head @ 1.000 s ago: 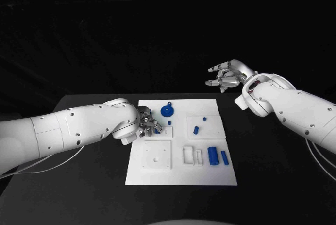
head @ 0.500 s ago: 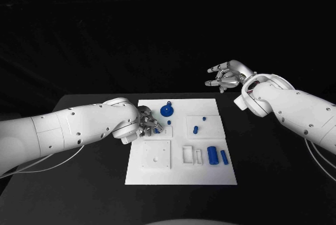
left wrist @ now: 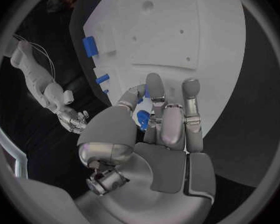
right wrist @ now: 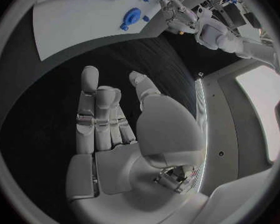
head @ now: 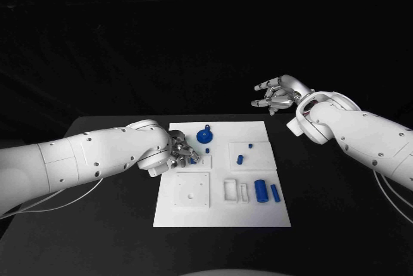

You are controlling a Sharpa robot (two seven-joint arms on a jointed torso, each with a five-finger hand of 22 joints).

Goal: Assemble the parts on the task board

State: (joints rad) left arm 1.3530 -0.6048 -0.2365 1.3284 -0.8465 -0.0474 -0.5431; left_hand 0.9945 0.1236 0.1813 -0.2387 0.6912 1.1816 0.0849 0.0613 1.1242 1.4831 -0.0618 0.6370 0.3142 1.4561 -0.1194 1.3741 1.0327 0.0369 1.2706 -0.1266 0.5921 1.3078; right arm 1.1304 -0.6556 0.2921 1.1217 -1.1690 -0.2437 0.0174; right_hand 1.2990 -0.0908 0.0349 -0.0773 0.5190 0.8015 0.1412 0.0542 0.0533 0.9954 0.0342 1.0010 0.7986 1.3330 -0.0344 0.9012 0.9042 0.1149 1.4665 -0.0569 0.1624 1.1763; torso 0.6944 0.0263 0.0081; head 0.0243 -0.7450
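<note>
We are holding a small blue part (left wrist: 142, 119) pinched in our left hand (head: 181, 152) right over the board (head: 258, 130), with its square plate just beside the fingers, while our right hand (head: 277, 93) is hanging empty, fingers loosely spread, well off beyond the board.

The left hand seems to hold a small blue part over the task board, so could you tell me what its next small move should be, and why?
Probably lower the left hand and seat its small blue part in the task board: the fingers pinch it just above the board's left side. The right hand hangs beyond the board, holding nothing.
</note>
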